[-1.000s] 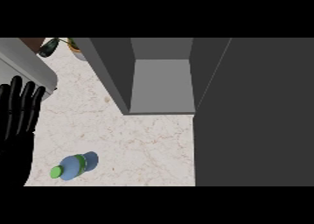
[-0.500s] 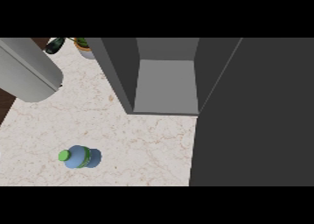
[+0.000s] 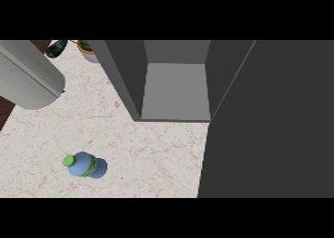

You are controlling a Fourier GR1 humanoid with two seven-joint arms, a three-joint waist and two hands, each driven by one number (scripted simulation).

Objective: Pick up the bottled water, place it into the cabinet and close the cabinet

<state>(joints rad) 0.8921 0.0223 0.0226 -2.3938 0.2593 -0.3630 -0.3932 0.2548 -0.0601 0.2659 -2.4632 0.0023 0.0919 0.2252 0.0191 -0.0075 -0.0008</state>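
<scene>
Blue and capped in green, the bottled water [image 3: 86,165] stands on the pale marbled worktop [image 3: 156,153], toward the lower left of what we see from the head, upright as far as we can tell from above. We find the grey cabinet [image 3: 175,90] up and to the right of it, well apart, its inside open to view. Its door [image 3: 276,121] fills the right side as a dark panel. At the upper left we see a grey cylinder [image 3: 25,74], and beyond it a small potted plant [image 3: 87,48] at the worktop's far edge. Neither robot hand shows, so we cannot tell how their fingers stand.
</scene>
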